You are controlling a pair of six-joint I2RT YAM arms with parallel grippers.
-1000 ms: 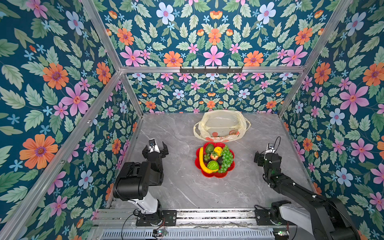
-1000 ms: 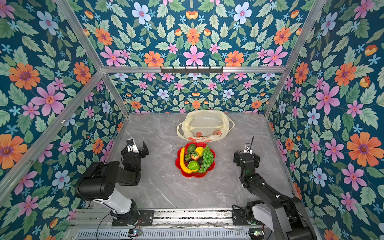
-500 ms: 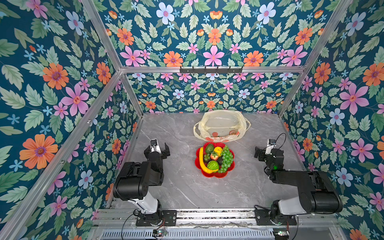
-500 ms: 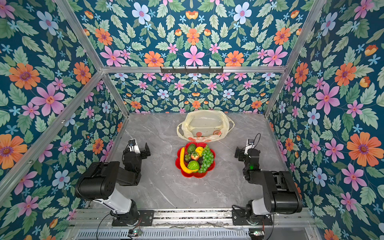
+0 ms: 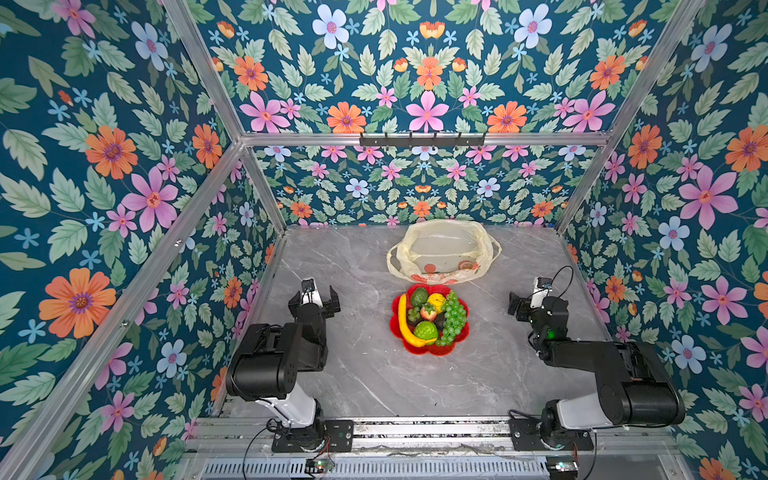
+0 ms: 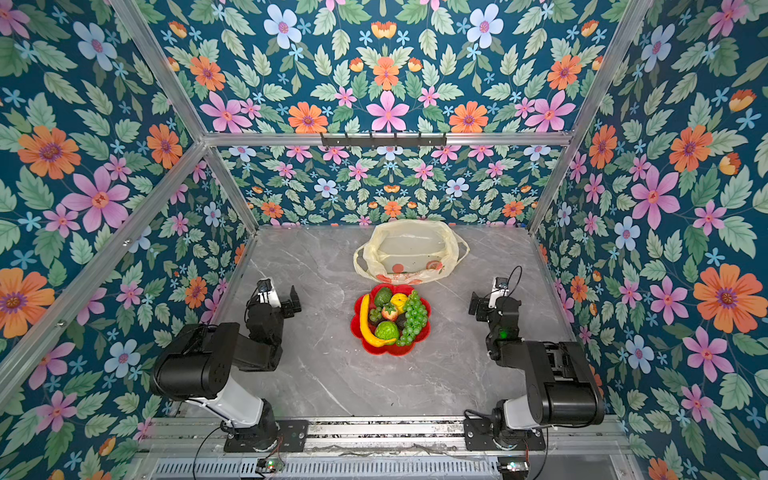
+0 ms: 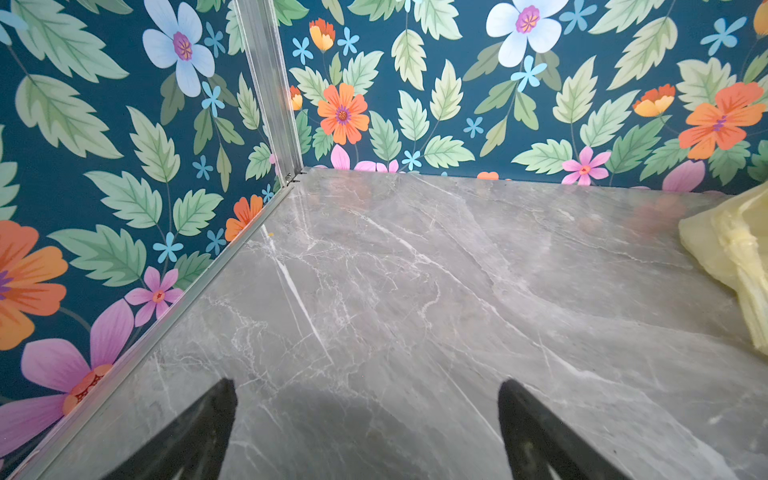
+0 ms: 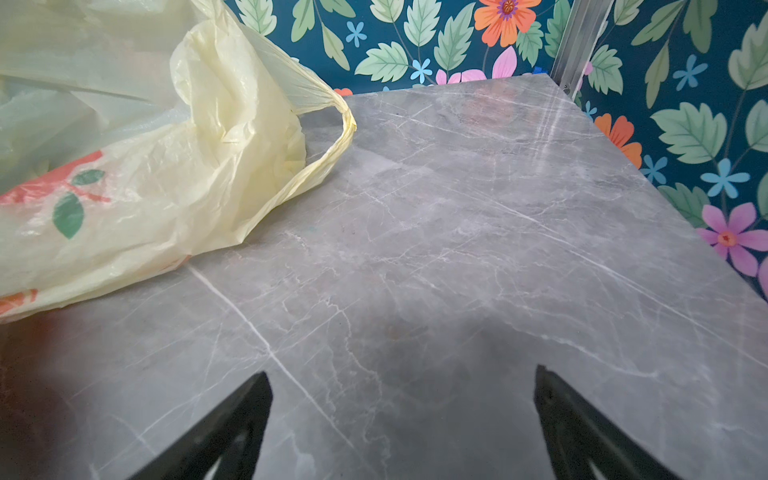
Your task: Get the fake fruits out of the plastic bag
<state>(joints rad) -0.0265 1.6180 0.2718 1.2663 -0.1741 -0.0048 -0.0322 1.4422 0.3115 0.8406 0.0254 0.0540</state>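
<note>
Fake fruits (image 5: 430, 318) heaped on the red plate (image 5: 432, 352) could, we judge, spill should left gripper (image 7: 365, 388) or right gripper (image 8: 402, 372), both spread and empty, clip them.

Plastic bag (image 5: 443, 266): red letters on its front, too small and crinkled to read.
Where: ahead of the right gripper (image 8: 401, 374) and to its left.
Anything else: no words or numbers to read.

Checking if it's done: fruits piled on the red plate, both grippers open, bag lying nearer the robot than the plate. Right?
One slip: in both top views the plastic bag lies beyond the red plate, toward the back wall. The rest holds.
</note>
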